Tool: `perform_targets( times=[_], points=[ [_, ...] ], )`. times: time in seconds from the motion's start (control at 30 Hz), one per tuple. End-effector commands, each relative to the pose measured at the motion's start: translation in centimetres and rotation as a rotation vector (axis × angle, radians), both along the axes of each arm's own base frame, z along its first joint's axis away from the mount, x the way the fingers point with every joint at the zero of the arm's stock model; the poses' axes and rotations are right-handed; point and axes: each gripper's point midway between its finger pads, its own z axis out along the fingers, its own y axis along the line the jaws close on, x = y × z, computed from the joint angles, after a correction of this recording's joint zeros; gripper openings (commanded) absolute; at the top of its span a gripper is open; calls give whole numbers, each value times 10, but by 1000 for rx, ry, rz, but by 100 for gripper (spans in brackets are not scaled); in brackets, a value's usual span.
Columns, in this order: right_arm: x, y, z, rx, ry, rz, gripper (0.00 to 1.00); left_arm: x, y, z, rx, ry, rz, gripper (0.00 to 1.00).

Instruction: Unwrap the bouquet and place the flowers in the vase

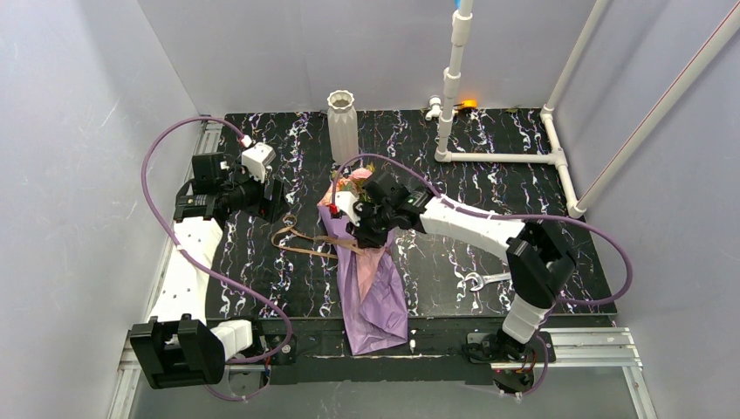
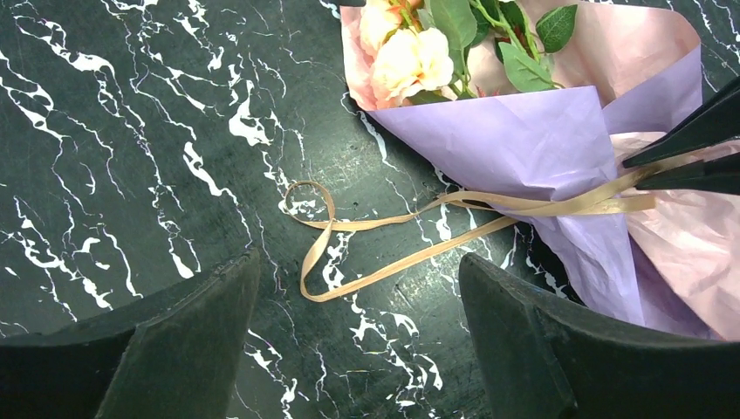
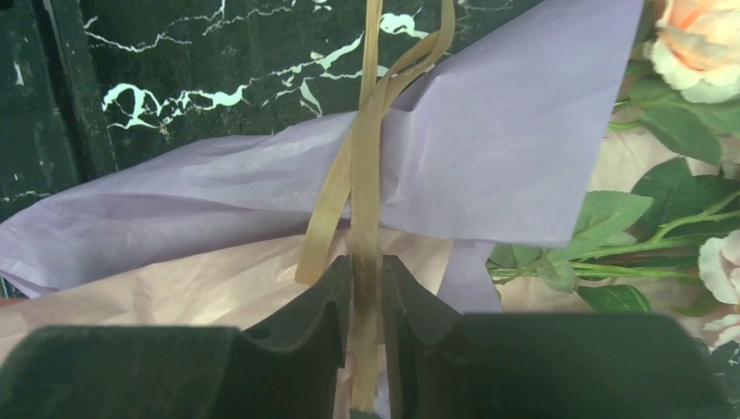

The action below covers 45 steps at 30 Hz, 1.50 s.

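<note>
R gripper (image 3: 366, 271) round ribbon (image 3: 365, 157), flowers (image 2: 419, 61) in paper (image 2: 524, 131), vase (image 1: 342, 122) upright

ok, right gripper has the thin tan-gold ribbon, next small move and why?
Probably pull the right gripper away from the purple crinkly-paper bouquet: its jaws look pinched on the thin tan-gold ribbon crossing the wrap, with tails slack on the black marbled table.
</note>
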Motion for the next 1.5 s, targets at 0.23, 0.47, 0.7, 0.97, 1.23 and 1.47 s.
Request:
perform_targets(
  times=[0.23, 0.47, 0.7, 0.97, 1.23, 1.47],
  points=[
    [5, 9, 29, 37, -51, 24, 4, -9, -6, 24, -29, -42, 0, 84],
    [11, 26, 83, 178, -67, -39, 1, -7, -12, 32, -54, -56, -34, 84],
    [16, 31, 146, 362, -82, -174, 1, -16, -32, 53, -138, -135, -139, 84],
    [33, 10, 223, 560, -183, -375, 1, -45, -79, 58, -174, -186, -333, 86],
    [46, -18, 308, 695, -356, -482, 1, -66, -136, 46, -192, -161, -470, 77],
    [62, -48, 394, 868, -550, -598, 1, -63, -186, 28, -167, -199, -527, 70]
  ],
)
